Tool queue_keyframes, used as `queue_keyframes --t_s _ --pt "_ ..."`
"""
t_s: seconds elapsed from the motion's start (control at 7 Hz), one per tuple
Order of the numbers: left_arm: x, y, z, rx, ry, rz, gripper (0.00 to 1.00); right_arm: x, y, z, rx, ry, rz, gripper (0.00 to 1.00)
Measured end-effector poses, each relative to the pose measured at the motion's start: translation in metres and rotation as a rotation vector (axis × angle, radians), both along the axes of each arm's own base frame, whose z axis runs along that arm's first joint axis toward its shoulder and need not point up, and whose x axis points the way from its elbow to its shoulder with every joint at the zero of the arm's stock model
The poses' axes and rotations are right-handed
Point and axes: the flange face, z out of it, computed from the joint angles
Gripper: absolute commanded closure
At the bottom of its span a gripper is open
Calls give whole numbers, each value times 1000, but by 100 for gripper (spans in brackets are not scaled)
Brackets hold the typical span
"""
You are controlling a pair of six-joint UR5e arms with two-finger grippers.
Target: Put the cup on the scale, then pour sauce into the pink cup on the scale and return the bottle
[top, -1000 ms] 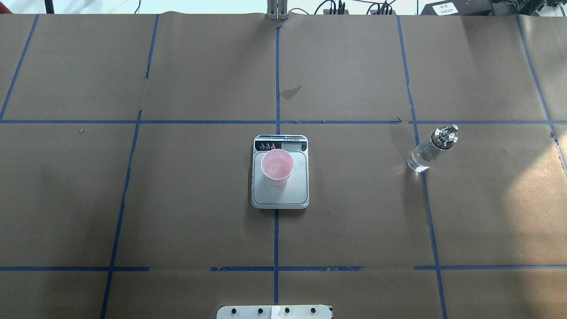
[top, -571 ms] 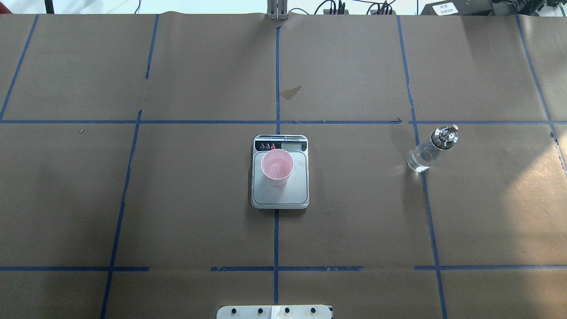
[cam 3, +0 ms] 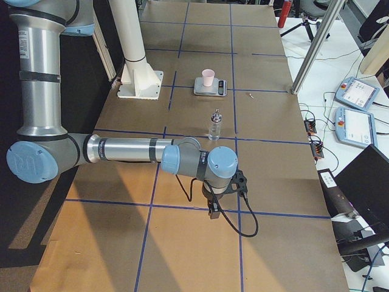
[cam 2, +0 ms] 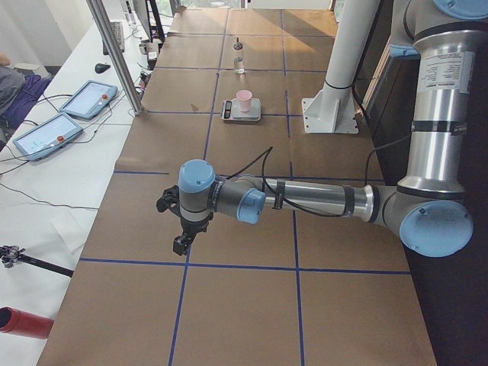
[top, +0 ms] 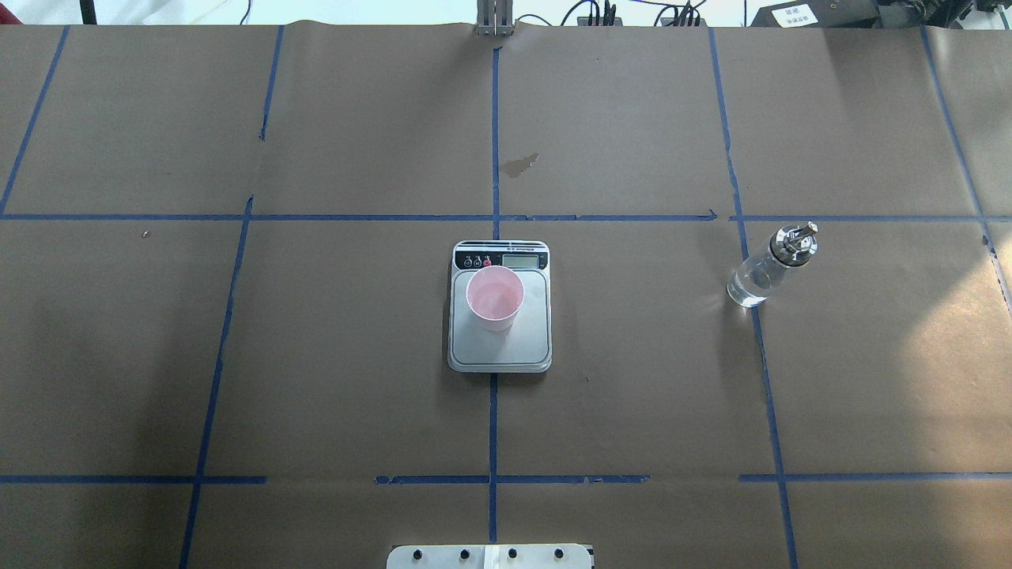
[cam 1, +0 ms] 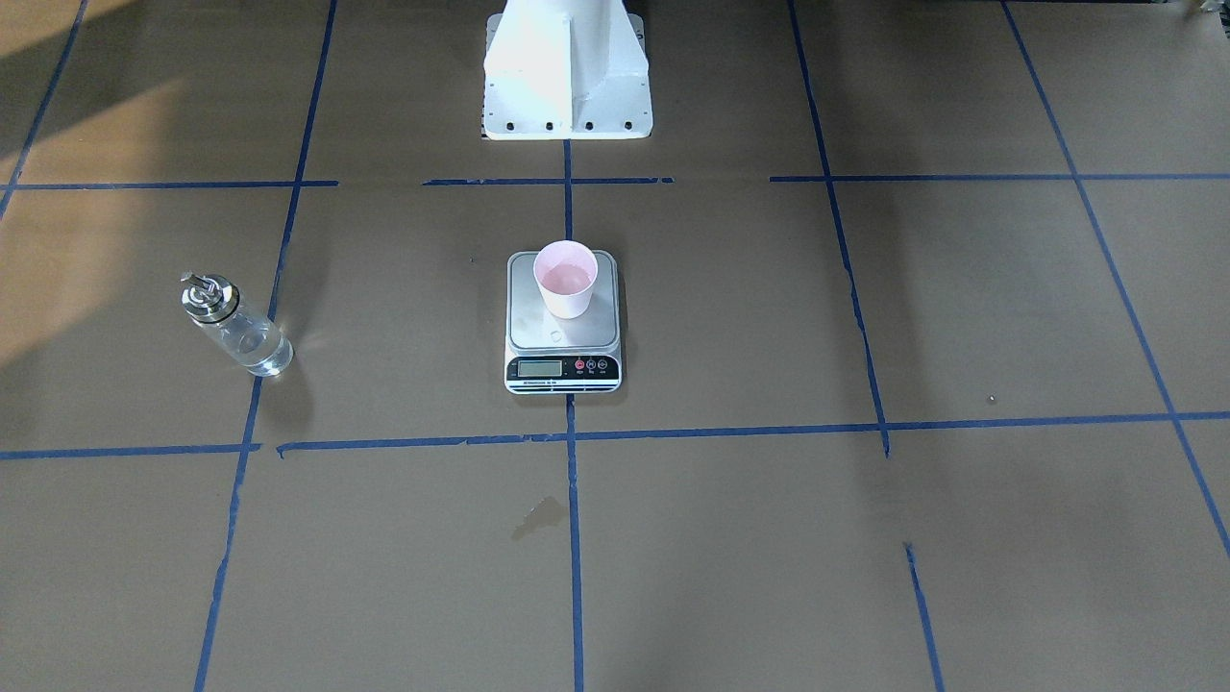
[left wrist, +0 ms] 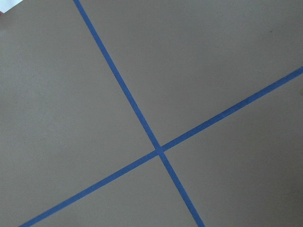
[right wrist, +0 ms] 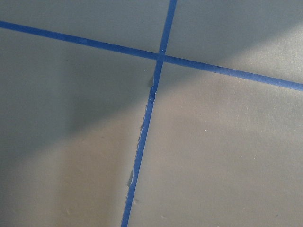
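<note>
The pale pink cup stands upright on the silver platform of the scale at the table's middle; both also show in the front view, the cup and the scale. The clear bottle with a silver spout cap stands upright to the right, apart from the scale, with clear sauce in it. My left gripper and right gripper hang well above bare paper at opposite table ends, far from these things. They show only in the side views, so I cannot tell whether they are open or shut.
Brown paper with blue tape lines covers the table. The white robot pedestal stands at the near middle edge. A dark stain lies beyond the scale. Tablets and cables lie off the far edge. Both wrist views show only paper and tape.
</note>
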Motion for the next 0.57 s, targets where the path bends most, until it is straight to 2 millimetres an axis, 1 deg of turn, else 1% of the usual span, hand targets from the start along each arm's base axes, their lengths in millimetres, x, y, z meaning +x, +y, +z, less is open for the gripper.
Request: queue_keyframes --t_s 0.14,0.29,0.43,0.57 --pt "-4 7 12 -25 -1 -7 0 0 -9 2 -2 3 63 0" --pt "-16 15 22 -62 3 -29 0 -1 -16 -1 -4 3 130 0" --pt "-30 22 28 -110 19 -56 0 -2 -18 -3 -7 0 167 0" --pt "-39 27 30 -150 38 -74 0 -3 -19 -3 -13 -4 182 0"
